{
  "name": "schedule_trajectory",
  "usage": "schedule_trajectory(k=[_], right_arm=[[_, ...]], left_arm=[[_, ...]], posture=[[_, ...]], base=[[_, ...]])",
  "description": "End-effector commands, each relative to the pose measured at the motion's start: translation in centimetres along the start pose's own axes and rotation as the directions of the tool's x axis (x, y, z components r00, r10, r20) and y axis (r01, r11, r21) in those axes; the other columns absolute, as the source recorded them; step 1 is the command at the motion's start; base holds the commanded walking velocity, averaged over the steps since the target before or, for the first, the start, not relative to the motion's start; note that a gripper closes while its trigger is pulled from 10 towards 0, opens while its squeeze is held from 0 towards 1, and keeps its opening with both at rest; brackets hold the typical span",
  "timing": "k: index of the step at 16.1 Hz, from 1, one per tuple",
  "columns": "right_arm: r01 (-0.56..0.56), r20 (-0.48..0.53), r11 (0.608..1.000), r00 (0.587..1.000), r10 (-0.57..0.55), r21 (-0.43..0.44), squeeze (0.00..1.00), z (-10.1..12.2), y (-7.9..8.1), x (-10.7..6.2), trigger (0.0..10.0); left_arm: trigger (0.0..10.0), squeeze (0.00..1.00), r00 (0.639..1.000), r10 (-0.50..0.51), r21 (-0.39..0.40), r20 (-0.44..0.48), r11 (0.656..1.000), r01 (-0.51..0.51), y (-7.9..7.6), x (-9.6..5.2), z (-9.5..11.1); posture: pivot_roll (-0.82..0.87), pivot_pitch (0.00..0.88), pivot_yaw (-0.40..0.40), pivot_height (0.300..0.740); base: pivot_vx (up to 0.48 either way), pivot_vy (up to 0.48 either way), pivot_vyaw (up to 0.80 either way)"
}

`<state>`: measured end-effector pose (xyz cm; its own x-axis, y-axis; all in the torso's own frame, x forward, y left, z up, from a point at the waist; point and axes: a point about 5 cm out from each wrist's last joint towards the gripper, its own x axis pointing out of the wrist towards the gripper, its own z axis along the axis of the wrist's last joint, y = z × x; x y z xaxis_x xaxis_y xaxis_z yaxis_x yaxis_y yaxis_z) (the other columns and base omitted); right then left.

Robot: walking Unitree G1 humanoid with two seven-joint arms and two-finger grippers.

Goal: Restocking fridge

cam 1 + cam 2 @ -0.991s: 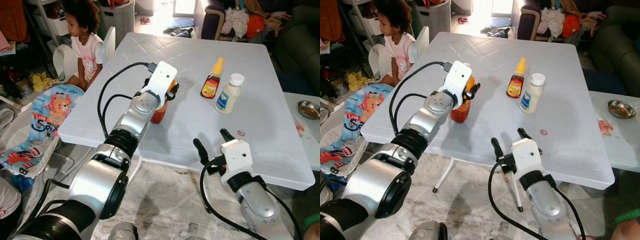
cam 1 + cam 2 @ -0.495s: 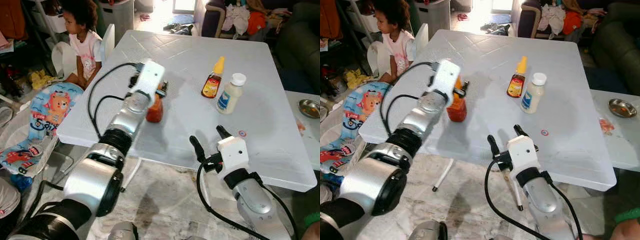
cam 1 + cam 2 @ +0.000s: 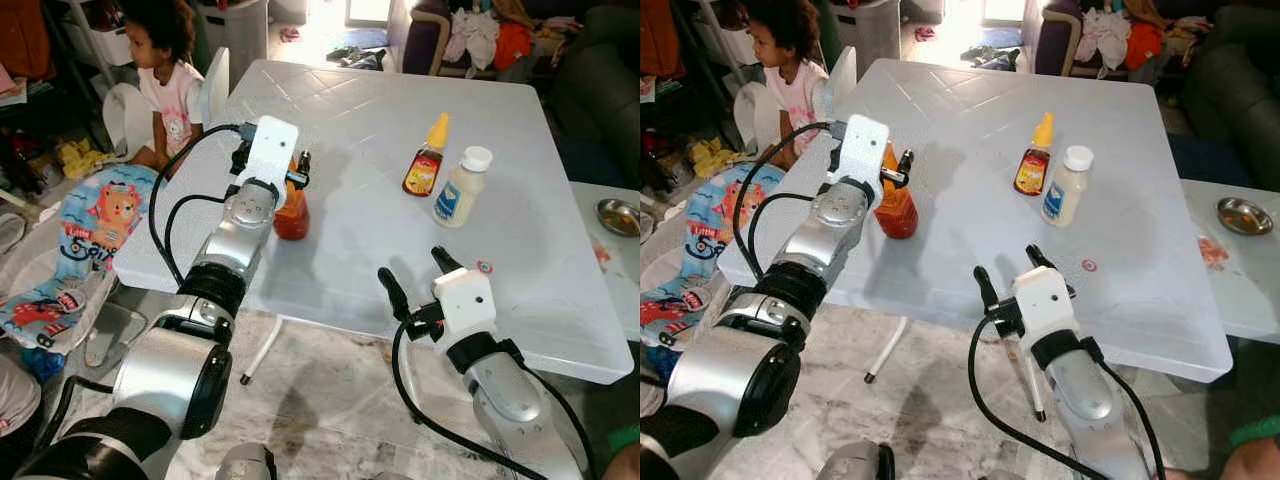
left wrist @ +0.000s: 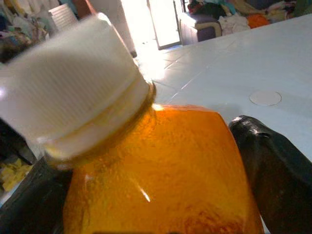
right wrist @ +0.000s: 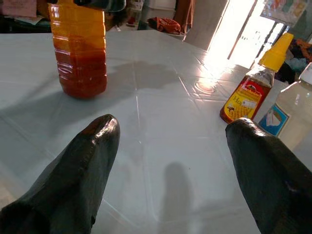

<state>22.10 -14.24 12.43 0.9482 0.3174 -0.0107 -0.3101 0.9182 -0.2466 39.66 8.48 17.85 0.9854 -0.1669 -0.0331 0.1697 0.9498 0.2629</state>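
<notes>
Here, in the head views, an orange bottle [image 3: 291,212] is seen standing upright on the white table [image 3: 520,250], near its left edge, and it is held round its upper body by the left gripper [image 3: 290,172]. Its long axis is vertical, and the jaws are closed across it from either side. The right gripper [image 3: 412,282] is held at the near edge of the table with its fingers spread and nothing between them; a honey bottle [image 3: 424,160] and a white bottle [image 3: 458,188] stand side by side beyond it, well apart from the orange one. A child [image 3: 170,70] is seated beyond the table's left corner.

In the left wrist view, the white cap [image 4: 68,92] and orange shoulder are seen wedged between the two black fingers [image 4: 278,170].

In the right wrist view, the open fingers [image 5: 73,180] frame bare tabletop, with the honey bottle ahead.

The left arm is judged far nearer the held bottle, so a straight lift is called for.
</notes>
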Motion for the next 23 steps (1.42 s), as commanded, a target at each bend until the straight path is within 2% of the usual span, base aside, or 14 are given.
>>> schedule_trajectory(k=[1,2,3,4,5,8,11,15,18,20,23], right_arm=[[-0.001,-0.002,1.0,1.0,0.001,-0.003,0.0,-0.1,-0.1,0.1,10.0],[-0.008,0.002,1.0,1.0,0.008,-0.006,0.0,-0.1,-0.2,0.3,10.0],[-0.016,0.006,1.0,1.0,0.016,-0.01,0.0,-0.1,-0.3,0.5,10.0],[-0.017,0.007,1.0,1.0,0.017,-0.011,0.0,-0.1,-0.3,0.6,10.0],[-0.021,0.009,1.0,1.0,0.021,-0.013,0.0,-0.1,-0.3,0.7,10.0],[-0.028,0.016,0.999,0.999,0.028,-0.023,0.0,-0.1,-0.3,1.0,10.0],[-0.034,0.024,0.999,0.999,0.035,-0.034,0.0,0.0,-0.4,1.2,10.0],[-0.04,0.034,0.998,0.999,0.041,-0.041,0.0,0.1,-0.3,1.5,10.0],[-0.042,0.04,0.998,0.998,0.044,-0.044,0.0,0.1,-0.2,1.5,10.0],[-0.043,0.042,0.998,0.998,0.044,-0.043,0.0,0.1,-0.2,1.6,10.0],[-0.047,0.044,0.998,0.998,0.049,-0.044,0.0,-0.1,-0.3,2.0,10.0]], left_arm=[[10.0,1.0,1.0,0.013,-0.007,0.008,1.0,-0.013,0.4,-0.1,0.3],[10.0,1.0,1.0,0.01,-0.057,0.004,0.998,-0.01,0.5,-0.5,0.0],[10.0,1.0,0.999,-0.045,-0.145,-0.013,0.989,0.043,-0.3,-1.2,-0.6],[10.0,1.0,0.998,-0.068,-0.173,-0.015,0.983,0.065,-0.6,-1.4,-0.7],[10.0,1.0,0.99,-0.142,-0.232,0.012,0.963,0.141,-1.7,-2.0,-0.6],[10.0,1.0,0.977,-0.205,-0.257,0.058,0.943,0.213,-2.6,-3.4,-0.5],[10.0,1.0,0.973,-0.215,-0.272,0.086,0.934,0.231,-2.6,-4.3,0.3],[10.0,1.0,0.979,-0.159,-0.251,0.127,0.95,0.187,-1.9,-4.7,0.5],[10.0,1.0,0.986,-0.089,-0.265,0.14,0.956,0.124,-0.9,-5.3,0.1],[10.0,1.0,0.981,-0.04,-0.308,0.189,0.946,0.098,0.3,-6.1,0.4],[10.0,1.0,0.975,-0.135,-0.285,0.174,0.941,0.181,-0.5,-7.3,-0.5]], posture=[[-0.02,0.0,0.003,0.74],[-0.01,0.0,-0.006,0.74],[-0.01,0.0,-0.008,0.74],[-0.01,0.0,-0.008,0.74],[-0.01,0.0,-0.01,0.74],[-0.01,0.0,-0.011,0.74],[-0.01,0.0,-0.011,0.74],[-0.01,0.0,-0.008,0.74],[-0.01,0.0,-0.007,0.74],[-0.01,0.0,-0.005,0.74],[-0.01,0.0,-0.006,0.74]], base=[[0.0,0.0,0.0],[0.0,0.0,0.0],[0.0,0.0,0.0],[0.0,0.0,0.0],[0.0,0.0,0.0],[0.0,0.0,0.0],[0.0,0.0,0.0],[0.0,0.0,0.0],[0.0,0.0,0.0],[0.0,0.0,0.0],[0.0,0.0,0.0]])
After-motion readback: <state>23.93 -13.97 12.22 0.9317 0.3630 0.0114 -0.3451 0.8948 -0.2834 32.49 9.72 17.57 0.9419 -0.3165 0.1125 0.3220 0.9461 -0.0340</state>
